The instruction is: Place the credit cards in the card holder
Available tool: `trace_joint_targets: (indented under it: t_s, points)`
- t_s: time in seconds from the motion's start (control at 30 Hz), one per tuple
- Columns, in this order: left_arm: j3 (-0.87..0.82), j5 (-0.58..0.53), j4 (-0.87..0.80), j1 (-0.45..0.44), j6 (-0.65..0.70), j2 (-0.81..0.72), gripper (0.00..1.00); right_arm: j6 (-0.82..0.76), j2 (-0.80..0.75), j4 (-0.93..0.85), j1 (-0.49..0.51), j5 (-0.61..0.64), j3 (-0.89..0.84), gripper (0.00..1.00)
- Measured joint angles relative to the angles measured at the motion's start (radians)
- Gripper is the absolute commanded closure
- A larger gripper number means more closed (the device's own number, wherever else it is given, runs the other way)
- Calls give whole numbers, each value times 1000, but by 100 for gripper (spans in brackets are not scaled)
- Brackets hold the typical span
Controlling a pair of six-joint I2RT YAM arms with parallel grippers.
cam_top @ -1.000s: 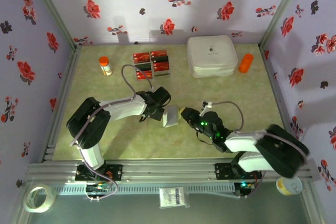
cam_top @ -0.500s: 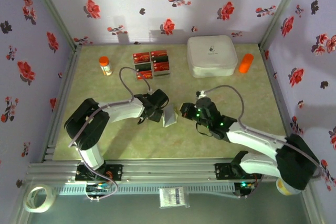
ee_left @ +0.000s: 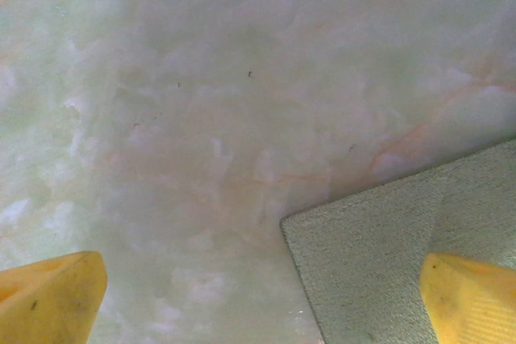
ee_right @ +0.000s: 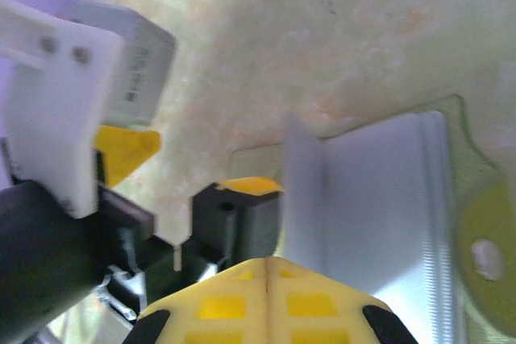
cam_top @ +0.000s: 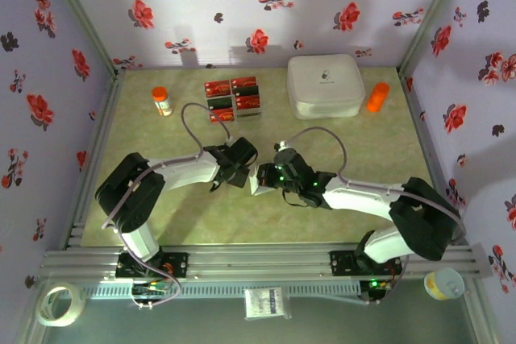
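Shifted over the last second: right arm, swung leftward to the middle of the pale green marbled tabletop (cam_top: 387, 151); right gripper (ee_right: 268, 275), gone from partly apart to pressed together. Left arm barely displaced; all else unmoved.

Item 1. Small flat olive-green folding card holder with grey lining (cam_top: 257, 180): lying open mid-table between the two grippers, one grey flap standing up at the right gripper's yellow fingertips (ee_right: 226, 308). Pinching that flap or merely beside it: impossible to tell.

Item 2. Left gripper (ee_left: 258, 305): yellow fingers (ee_left: 472, 304) spread wide, holding nothing, low over the card holder's textured corner.

Item 3. Small thin red rectangular credit cards with dark and white stripes (cam_top: 234, 97): flat in a tight cluster at the table's far side, well apart from the card holder, untouched.

Item 4. Large white rounded box (cam_top: 325, 84), right of the cards; small orange-topped bottle (cam_top: 162, 101), left of them; plain orange container (cam_top: 377, 96) beside the box.

Progress, as judged: early. No card seen in the card holder, apparently being opened or steadied. Left to do: every card picked up, carried over, slid in.

Writing: none legible. Small dark emblem on the box lid and markings on the cards too small to read.
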Motion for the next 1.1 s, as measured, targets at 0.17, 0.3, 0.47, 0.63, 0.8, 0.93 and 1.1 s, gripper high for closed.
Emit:
trace_joint_targets:
  t_s: [0.17,0.3,0.47,0.63,0.8,0.93,1.1]
  points:
    - [-3,0,4,0,3,0,0,0,44,14,-11,7,-2,100]
    - [-5,0,9,2,4,0,0,1,63,58,-29,5,-28,100]
    - [-6,0,12,14,4,-9,0,1,124,105,-35,-23,-33,100]
    - [-8,1,13,49,4,-54,0,0,173,140,-35,-69,-29,100]
    - [-13,13,19,96,4,-94,0,1,204,163,-23,-90,-7,100]
    - [-25,50,20,148,3,-131,0,4,230,195,-8,-101,3,99]
    - [-32,113,23,194,-5,-183,0,21,288,248,2,-107,6,99]
